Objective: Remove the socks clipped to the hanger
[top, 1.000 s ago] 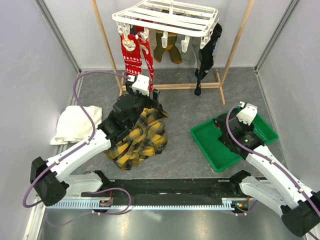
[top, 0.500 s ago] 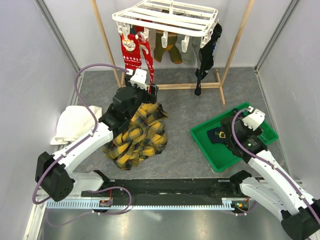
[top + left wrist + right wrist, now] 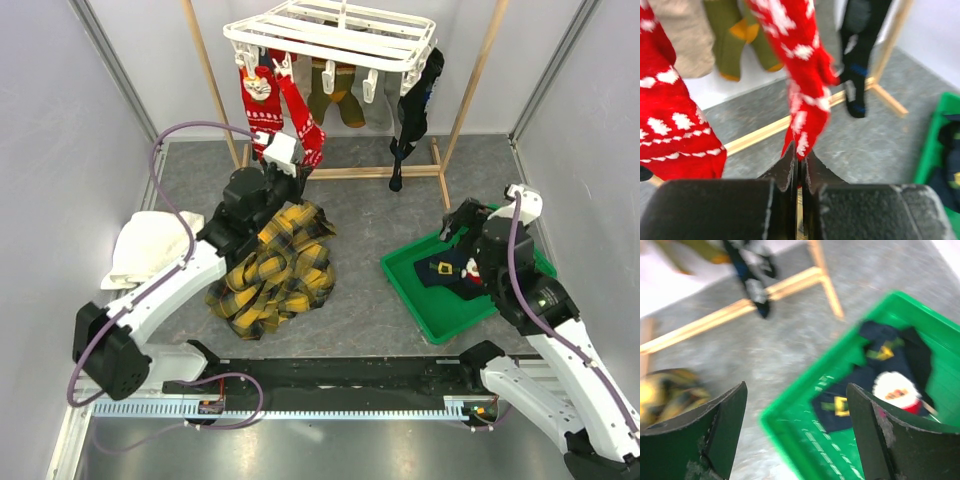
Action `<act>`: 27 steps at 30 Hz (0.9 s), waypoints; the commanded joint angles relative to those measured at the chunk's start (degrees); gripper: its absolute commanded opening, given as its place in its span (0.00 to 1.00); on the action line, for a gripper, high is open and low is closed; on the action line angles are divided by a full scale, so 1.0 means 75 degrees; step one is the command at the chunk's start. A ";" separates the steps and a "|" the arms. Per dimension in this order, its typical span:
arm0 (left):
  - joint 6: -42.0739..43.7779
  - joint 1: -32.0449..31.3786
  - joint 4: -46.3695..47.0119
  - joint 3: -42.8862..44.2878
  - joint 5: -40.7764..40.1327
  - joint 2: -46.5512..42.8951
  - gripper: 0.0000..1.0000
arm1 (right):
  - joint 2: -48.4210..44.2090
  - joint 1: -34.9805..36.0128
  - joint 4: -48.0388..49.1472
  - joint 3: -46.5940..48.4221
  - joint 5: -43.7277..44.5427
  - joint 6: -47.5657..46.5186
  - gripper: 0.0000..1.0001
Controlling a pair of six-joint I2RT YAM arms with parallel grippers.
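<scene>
Left tool (image 3: 799,161) has clamped the red sock (image 3: 807,95) beyond plaid cloth (image 3: 275,275); right tool (image 3: 796,388) gapes over green tray (image 3: 800,441).

A grey speckled table (image 3: 370,215) carries a crumpled white towel (image 3: 145,250) at its left edge, a heap of yellow-black plaid cloth (image 3: 275,275) just beside it, a green tray (image 3: 415,295) on the right, and a wooden frame (image 3: 350,172) standing along the back.
</scene>
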 commanded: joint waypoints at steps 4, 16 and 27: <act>-0.0546 -0.0044 0.0315 -0.0292 0.1750 -0.1088 0.02 | 0.0975 -0.0003 0.1295 0.1956 -0.3171 -0.0483 0.83; -0.1004 -0.0232 0.0138 -0.0375 0.3953 -0.1170 0.02 | 0.2662 0.1308 0.2375 0.4405 -0.3410 -0.0411 0.75; -0.0863 -0.0314 0.0080 -0.0515 0.4270 -0.1498 0.02 | 0.5345 0.3593 0.2328 0.7616 -0.1488 -0.2578 0.75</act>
